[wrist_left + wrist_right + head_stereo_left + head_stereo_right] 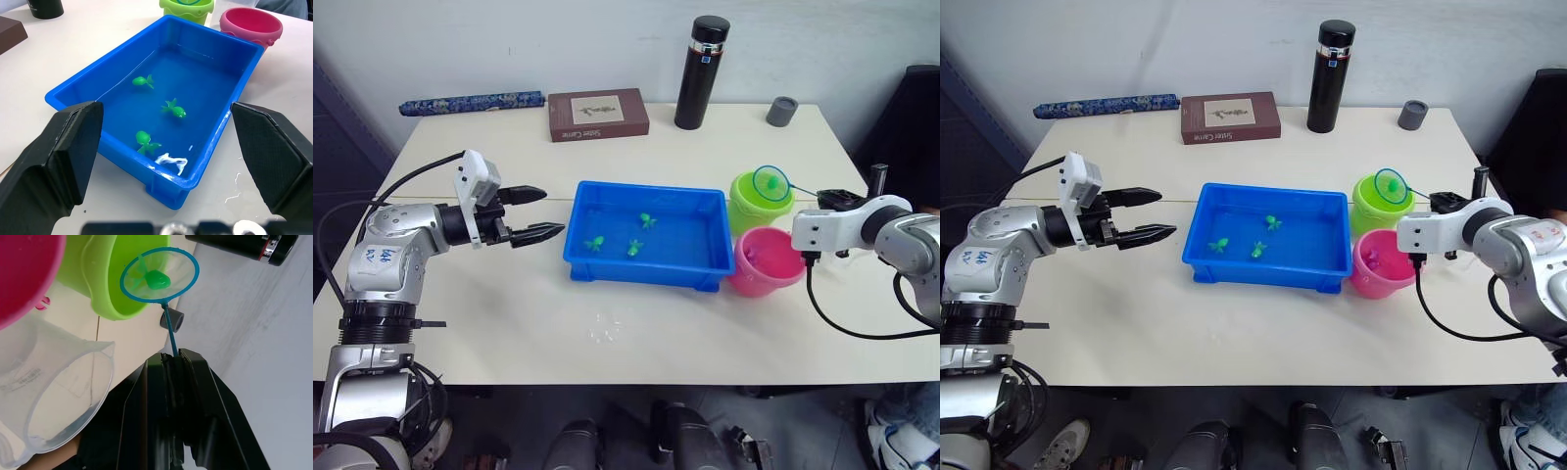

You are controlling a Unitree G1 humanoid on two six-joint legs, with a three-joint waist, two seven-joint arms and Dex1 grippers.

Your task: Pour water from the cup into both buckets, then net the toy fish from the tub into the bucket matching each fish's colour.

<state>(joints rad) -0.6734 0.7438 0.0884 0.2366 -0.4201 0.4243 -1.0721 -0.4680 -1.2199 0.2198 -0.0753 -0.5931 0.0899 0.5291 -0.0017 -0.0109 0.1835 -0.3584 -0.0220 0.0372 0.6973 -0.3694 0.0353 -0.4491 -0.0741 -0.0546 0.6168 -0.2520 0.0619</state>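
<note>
The blue tub (641,273) sits mid-table with water and three green toy fish (174,109) in it. To its right stand the lime green bucket (751,208) and, nearer me, the pink bucket (764,277). My right gripper (172,358) is shut on the thin handle of the net (771,181). The net's hoop hangs over the green bucket's rim and holds one green fish (157,280). The clear cup (58,382) stands close by the buckets in the right wrist view. My left gripper (552,212) is open, just left of the tub, holding nothing.
A tall black flask (702,73), a small grey cup (782,111), a brown book (597,114) and a rolled blue patterned item (470,102) line the table's far side. A small water spill (604,328) lies in front of the tub.
</note>
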